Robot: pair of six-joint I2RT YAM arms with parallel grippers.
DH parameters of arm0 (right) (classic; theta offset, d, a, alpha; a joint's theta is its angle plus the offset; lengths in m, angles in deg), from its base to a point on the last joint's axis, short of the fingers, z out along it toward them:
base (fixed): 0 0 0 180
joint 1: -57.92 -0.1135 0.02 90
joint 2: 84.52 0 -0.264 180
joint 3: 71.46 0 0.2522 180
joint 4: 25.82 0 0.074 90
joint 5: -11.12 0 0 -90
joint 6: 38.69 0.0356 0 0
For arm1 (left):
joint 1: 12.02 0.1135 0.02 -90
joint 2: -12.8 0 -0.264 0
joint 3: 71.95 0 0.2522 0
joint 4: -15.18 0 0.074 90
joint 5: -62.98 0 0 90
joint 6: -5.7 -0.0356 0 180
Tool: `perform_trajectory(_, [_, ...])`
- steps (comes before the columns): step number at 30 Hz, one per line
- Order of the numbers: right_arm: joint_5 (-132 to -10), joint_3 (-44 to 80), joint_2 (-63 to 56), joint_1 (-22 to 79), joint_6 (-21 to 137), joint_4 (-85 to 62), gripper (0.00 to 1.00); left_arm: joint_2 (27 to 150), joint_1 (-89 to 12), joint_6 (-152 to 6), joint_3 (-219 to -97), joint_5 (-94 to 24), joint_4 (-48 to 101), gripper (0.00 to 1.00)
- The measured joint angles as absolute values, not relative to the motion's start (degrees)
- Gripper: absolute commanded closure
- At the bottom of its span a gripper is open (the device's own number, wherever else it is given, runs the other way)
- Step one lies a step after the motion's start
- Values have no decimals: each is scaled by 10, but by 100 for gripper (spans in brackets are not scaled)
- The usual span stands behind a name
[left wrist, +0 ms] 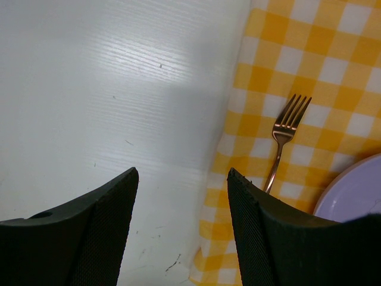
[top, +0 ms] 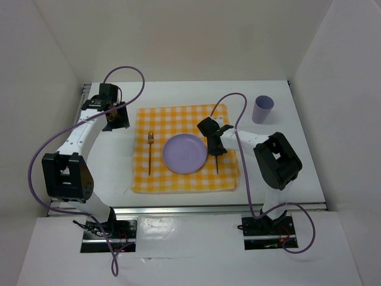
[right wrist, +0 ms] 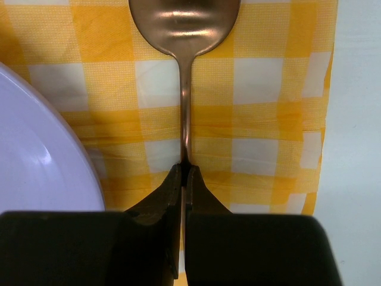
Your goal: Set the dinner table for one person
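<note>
The white dinner table carries a yellow-and-white checked cloth. On the cloth lie a lilac plate and, to its left, a copper fork. My right gripper is just right of the plate and is shut on the handle of a copper spoon. In the right wrist view the gripper pinches the spoon low over the cloth, with the plate to the left. My left gripper is open and empty over bare table beside the cloth edge, with the fork to its right.
A lilac cup stands upright on the table at the back right, off the cloth. A metal rail runs along the near edge. White walls close in the left, back and right sides. The left arm rests at the table's left.
</note>
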State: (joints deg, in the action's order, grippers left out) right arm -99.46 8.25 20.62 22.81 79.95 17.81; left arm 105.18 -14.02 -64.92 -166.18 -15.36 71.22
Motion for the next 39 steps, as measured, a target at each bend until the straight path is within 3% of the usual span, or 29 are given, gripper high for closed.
perform_trajectory(19, [-998,83,207,228,761,176,99,1052,-140,-651,-1662,-154,712,31])
perform_trajectory(22, [-998,83,209,228,764,175,78,1052,-140,-652,-1662,-154,712,31])
perform_trajectory(25, [-997,88,213,228,766,177,69,1052,-140,-652,-1662,-154,712,31])
perform_trajectory(29, [-998,93,216,228,766,180,67,1052,-140,-660,-1662,-154,712,31])
perform_trajectory(33, [-999,109,216,231,772,192,45,1052,-136,-662,-1662,-154,712,31])
perform_trajectory(39, [-996,178,179,244,772,216,31,1052,-135,-662,-1662,-154,713,31])
